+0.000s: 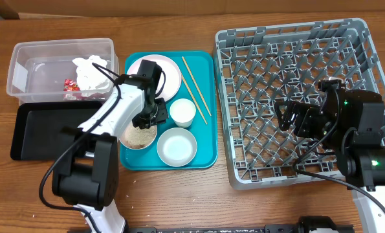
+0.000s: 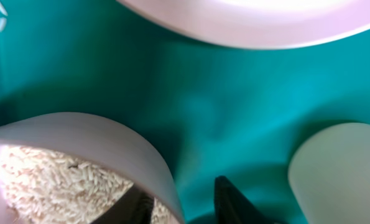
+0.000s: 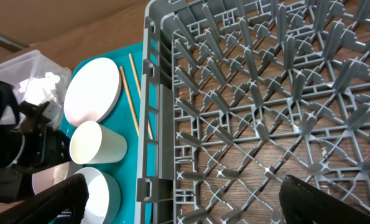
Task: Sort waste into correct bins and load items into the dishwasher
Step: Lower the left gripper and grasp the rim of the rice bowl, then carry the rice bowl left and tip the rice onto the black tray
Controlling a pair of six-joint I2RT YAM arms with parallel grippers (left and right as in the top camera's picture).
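The pinkish-white bowl [image 1: 139, 136] with rice grains [image 2: 54, 183] sits on the teal tray [image 1: 205, 139]. My left gripper [image 1: 150, 118] is partly closed and closing on the bowl's rim [image 2: 172, 205], one finger inside on the rice and one outside. The white plate [image 1: 171, 76], small white cup [image 1: 182, 112], pale grey-green bowl [image 1: 176, 146] and two chopsticks [image 1: 195, 84] lie on the same tray. The tissue [image 1: 92, 74] and red wrapper [image 1: 70, 84] are in the clear tub [image 1: 24, 65]. My right gripper [image 3: 191, 205] is wide open and empty above the grey dish rack [image 1: 296, 58].
The black tray [image 1: 43, 129] lies in front of the tub, left of the teal tray. The plate [image 2: 253, 25] and cup [image 2: 340, 168] stand close around the left gripper. The rack's upright pegs [image 3: 265, 93] are right below the right gripper.
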